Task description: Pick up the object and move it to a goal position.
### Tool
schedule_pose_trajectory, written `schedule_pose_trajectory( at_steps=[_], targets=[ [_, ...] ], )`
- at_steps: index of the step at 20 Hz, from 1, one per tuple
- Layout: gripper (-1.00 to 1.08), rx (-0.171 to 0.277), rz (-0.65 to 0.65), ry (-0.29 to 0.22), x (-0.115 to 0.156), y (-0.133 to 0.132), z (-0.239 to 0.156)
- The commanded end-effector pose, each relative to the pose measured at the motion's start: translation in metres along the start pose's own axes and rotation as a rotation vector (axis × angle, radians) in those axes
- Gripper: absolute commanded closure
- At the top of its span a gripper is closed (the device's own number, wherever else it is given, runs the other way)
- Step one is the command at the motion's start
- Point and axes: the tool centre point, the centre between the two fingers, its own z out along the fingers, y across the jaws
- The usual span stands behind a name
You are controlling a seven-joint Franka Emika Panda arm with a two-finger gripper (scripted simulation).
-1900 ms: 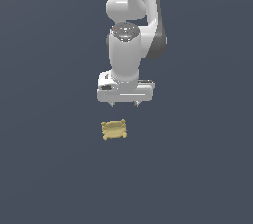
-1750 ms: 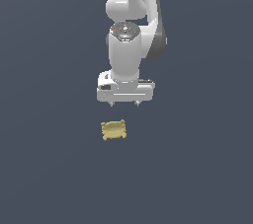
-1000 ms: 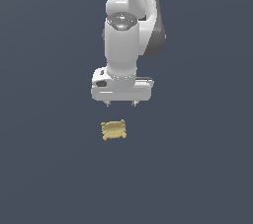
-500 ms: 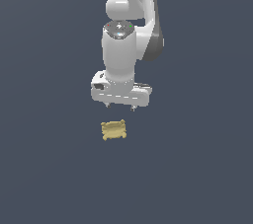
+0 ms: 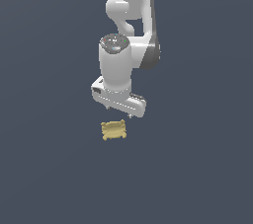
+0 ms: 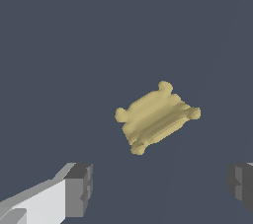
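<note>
The object (image 5: 113, 130) is a small pale-yellow flat block with bumpy corners, lying on the dark floor. In the wrist view the object (image 6: 156, 118) lies askew, apart from both fingers. My gripper (image 5: 118, 111) hangs just above and slightly behind it, twisted at an angle, fingers pointing down. It is open, and nothing sits between the fingertips (image 6: 79, 190); the gripper (image 6: 160, 188) in the wrist view shows a wide gap between its two dark pads.
A plain dark grey floor (image 5: 197, 168) spreads all around. The white arm (image 5: 129, 30) rises above the gripper.
The gripper has dropped lower toward the object, shifted toward the exterior view's left, and rotated about its vertical axis. The object has not moved.
</note>
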Motion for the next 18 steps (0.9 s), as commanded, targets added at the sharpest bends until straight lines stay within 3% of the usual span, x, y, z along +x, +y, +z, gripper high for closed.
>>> schedule_pose_trajectory(
  at_steps=[1,18],
  targets=[
    [-0.92,0.001,0.079,-0.006,0.002,0.002,0.008],
    [-0.92,-0.014,0.604,-0.036,0.01,0.014,0.058]
  ],
)
